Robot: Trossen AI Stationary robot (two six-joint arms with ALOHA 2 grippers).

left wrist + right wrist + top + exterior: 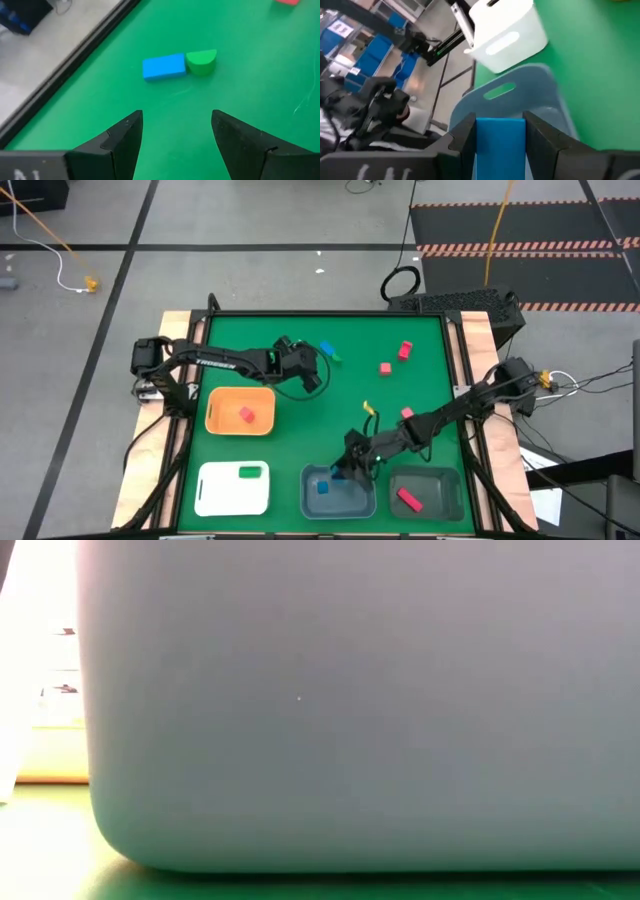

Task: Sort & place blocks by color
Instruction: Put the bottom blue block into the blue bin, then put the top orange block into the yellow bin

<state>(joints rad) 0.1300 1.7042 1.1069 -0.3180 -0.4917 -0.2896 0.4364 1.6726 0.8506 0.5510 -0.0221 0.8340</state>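
step: dropping blue into blue-grey tray (312, 502) | right gripper (500, 131) clamped on blue block (500, 145), apparently over the tray; next: part fingers | left gripper (176, 131) part open, empty; blue bar (164, 67) and green piece (201, 61) ahead of jaws, touching

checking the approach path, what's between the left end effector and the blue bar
Nothing: bare green mat lies between the left end effector and the blue bar, as the left wrist view shows.
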